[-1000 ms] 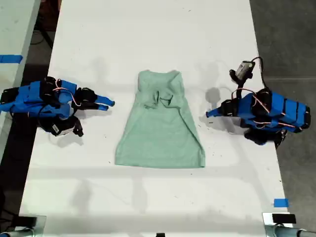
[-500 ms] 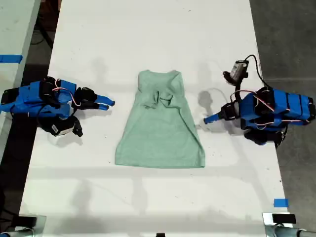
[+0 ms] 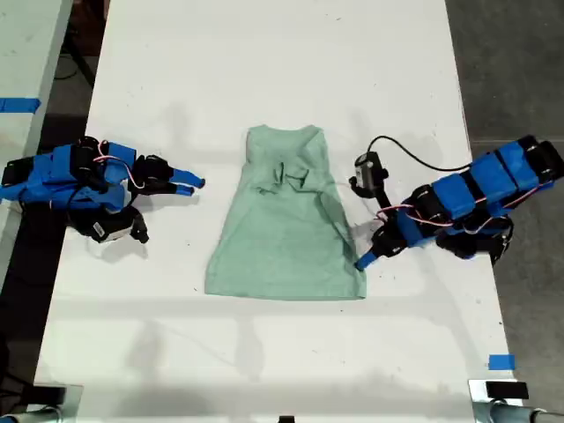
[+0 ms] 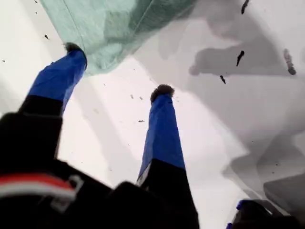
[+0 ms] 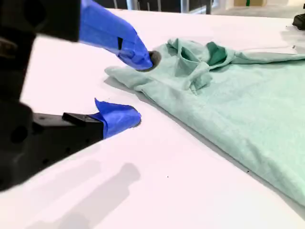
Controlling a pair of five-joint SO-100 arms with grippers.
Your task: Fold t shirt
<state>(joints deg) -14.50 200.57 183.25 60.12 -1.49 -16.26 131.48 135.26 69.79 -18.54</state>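
The pale mint-green t shirt lies flat mid-table, neck toward the far edge, wrinkled near the top, hem wide. My first gripper comes in from the exterior view's right and hovers low at the hem's corner on that side. It is open: in the first wrist view one blue fingertip sits at the t shirt's corner edge, the other on bare table, gripper holding nothing. My second gripper rests at the exterior view's left, open, pointing at the t shirt's upper side without touching it.
The white table ends in dark floor at both sides of the exterior view. A blue tape mark sits near the front corner on the exterior view's right. Another table with blue tape stands at that view's far left.
The first arm has swung toward the table's front and in toward the shirt, bringing its gripper from beside the shirt's middle to the hem corner. The second arm has not moved.
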